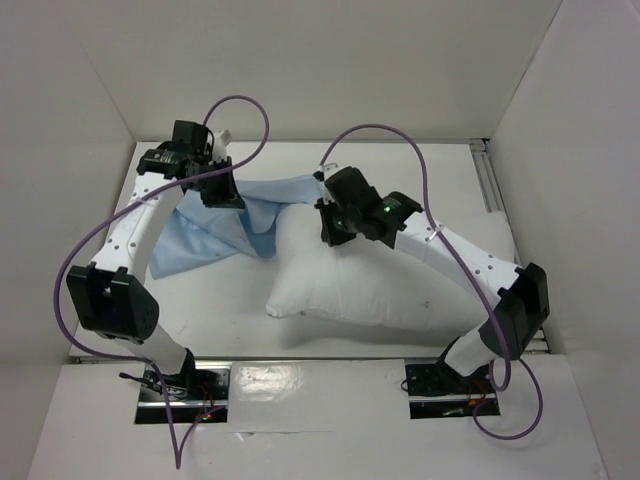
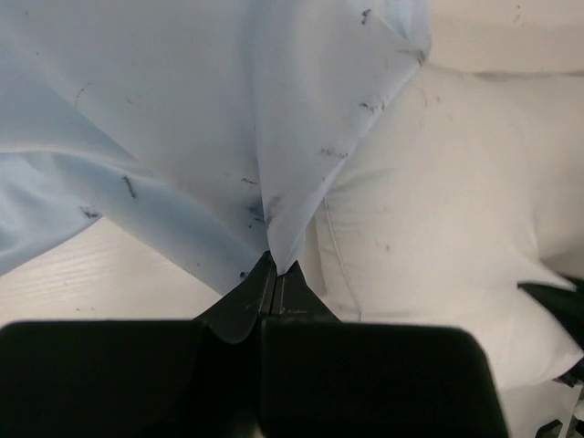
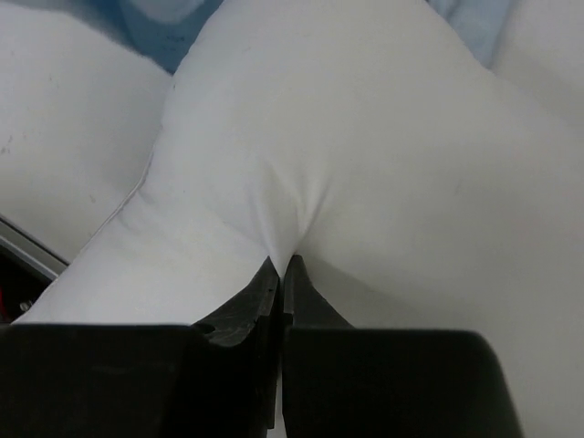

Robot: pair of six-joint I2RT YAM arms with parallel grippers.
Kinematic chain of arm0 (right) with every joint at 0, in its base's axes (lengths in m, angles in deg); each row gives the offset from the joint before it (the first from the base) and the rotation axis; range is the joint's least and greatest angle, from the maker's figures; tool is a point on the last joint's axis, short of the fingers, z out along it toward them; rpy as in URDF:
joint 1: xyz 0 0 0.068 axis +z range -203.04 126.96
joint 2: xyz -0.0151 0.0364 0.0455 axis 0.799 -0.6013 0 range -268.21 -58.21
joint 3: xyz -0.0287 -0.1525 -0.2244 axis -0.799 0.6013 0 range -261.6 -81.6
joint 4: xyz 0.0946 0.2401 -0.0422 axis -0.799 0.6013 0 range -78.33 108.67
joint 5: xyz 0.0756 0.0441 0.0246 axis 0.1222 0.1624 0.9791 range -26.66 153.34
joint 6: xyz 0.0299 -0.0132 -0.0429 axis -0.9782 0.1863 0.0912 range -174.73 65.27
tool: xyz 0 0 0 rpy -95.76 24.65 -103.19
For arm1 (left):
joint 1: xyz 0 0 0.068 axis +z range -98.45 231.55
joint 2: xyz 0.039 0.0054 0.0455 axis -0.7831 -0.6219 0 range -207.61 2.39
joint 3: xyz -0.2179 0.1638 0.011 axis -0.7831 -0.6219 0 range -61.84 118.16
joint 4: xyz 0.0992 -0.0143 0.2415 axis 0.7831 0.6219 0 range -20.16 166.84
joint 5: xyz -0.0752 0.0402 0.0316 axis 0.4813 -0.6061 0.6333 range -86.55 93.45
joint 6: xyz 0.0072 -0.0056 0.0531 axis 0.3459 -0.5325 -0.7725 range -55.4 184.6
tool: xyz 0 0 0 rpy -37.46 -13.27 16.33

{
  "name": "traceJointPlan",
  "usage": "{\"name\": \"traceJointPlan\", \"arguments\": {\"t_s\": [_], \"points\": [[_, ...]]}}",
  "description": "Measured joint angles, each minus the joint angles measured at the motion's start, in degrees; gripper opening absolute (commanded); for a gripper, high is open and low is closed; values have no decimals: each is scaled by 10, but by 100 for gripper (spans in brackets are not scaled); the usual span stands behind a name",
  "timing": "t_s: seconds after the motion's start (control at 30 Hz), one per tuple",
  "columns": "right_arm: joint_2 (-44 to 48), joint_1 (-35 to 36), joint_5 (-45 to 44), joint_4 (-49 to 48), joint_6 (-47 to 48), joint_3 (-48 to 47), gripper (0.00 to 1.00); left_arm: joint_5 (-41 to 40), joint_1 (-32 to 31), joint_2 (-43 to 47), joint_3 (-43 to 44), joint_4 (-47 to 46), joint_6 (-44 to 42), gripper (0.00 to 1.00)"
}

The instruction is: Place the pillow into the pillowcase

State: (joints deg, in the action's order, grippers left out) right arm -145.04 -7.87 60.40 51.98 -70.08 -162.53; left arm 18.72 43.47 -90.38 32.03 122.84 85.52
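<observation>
Top external: the pillow (image 1: 370, 285) lies on the table (image 1: 210, 315), its far corner touching the pillowcase (image 1: 205, 240) at ten o'clock. Left jaws clamp pillowcase cloth and right jaws pinch the pillow. Insertion looks barely begun to me, so next I'd feed the pillow into the opening.

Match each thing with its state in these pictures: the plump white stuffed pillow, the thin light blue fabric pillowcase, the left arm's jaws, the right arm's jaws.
Things:
1. plump white stuffed pillow
2. thin light blue fabric pillowcase
3. left jaws
4. right jaws

States:
A. shut on blue cloth
B. lies in the middle, puckered where it is pinched
C. shut on white fabric
D. wrinkled, at the far left

Pairs: 1-B, 2-D, 3-A, 4-C
</observation>
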Motion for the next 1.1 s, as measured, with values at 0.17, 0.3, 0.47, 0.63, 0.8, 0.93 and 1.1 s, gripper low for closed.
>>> {"name": "traceJointPlan", "arguments": {"t_s": [0.17, 0.3, 0.47, 0.63, 0.8, 0.93, 1.1], "points": [[-11, -60, 26, -10, -13, -34, 0, 19, -3, 40, -36, 1, 0, 0], [-35, -87, 25, -26, -24, -69, 0, 26, -8, 50, -47, 2, -2, 0], [-77, -100, 19, -68, -52, -101, 0, 34, -12, 53, -49, 9, -13, 0], [-113, -115, 14, -94, -78, -145, 0, 46, -16, 62, -37, 25, -20, 0], [-145, -134, 7, -112, -98, -184, 0, 48, -16, 93, -26, 27, -30, 0], [-184, -135, -7, -108, -108, -235, 0, 50, -16, 115, -20, 29, -30, 0], [-236, -131, -33, -112, -117, -267, 0, 62, -16, 116, -17, 30, -30, 0]]}}
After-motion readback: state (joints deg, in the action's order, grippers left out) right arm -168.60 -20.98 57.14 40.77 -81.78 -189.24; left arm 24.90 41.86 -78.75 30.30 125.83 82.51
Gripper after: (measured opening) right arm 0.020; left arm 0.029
